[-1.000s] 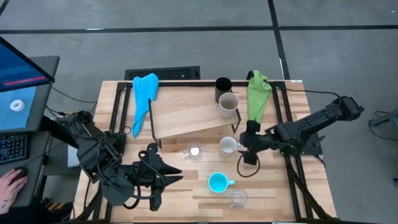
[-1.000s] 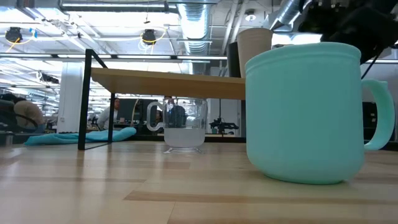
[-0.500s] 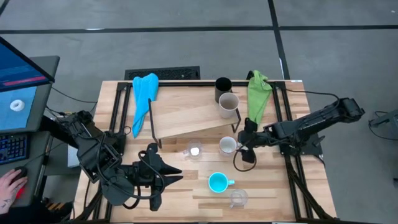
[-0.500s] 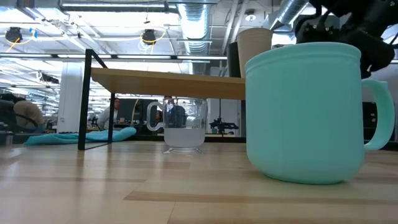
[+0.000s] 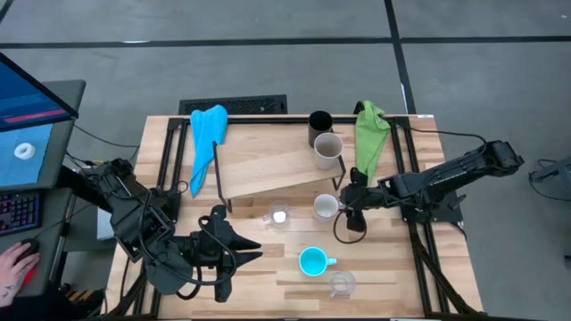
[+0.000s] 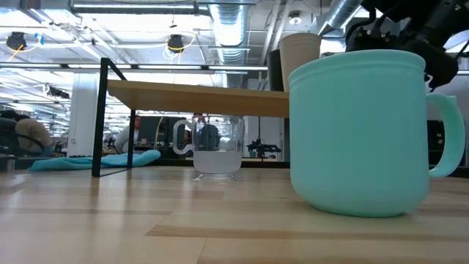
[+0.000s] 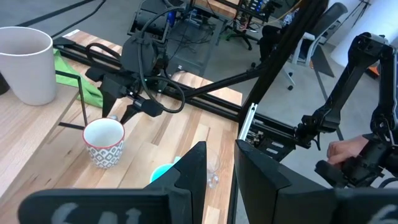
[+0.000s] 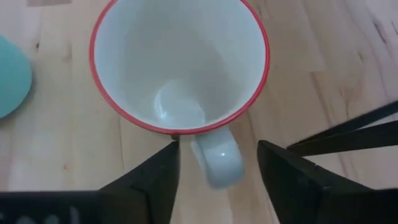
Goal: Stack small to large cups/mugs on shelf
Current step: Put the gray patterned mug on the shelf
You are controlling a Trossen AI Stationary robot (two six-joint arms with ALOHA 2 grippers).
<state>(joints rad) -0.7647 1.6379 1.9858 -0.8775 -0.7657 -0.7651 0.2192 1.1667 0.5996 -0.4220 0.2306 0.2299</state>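
**Inspector:** Right tool (image 5: 343,210) first.

**Assistant:** It sits beside the white mug (image 5: 326,208), on the table (image 5: 259,276) just in front of the shelf (image 5: 268,171). In the right wrist view its two fingers (image 8: 152,180) stand part open on either side of the mug's handle (image 8: 217,160). They flank the handle with a gap on each side; no grip is visible.

**Inspector:** The mug itself?

**Assistant:** Upright, red-rimmed, empty, resting on the table.

**Inspector:** Left tool (image 5: 221,252)?

**Assistant:** Parked at the near left part of the table, away from the cups. Its fingers (image 7: 189,171) stand narrowly apart with nothing between them.

**Inspector:** Remaining cups.

**Assistant:** The beige-grey mug (image 5: 327,150) stands on the shelf's right end, and the black cup (image 5: 319,126) is just behind it. One clear glass (image 5: 278,215) is on the table in front of the shelf. The turquoise mug (image 5: 313,261) is nearer the front edge, and the second clear glass (image 5: 342,284) is to its right, nearer still.

**Inspector:** Anything else?

**Assistant:** A blue cloth (image 5: 207,143) hangs at the shelf's left and a green cloth (image 5: 368,135) at its right.
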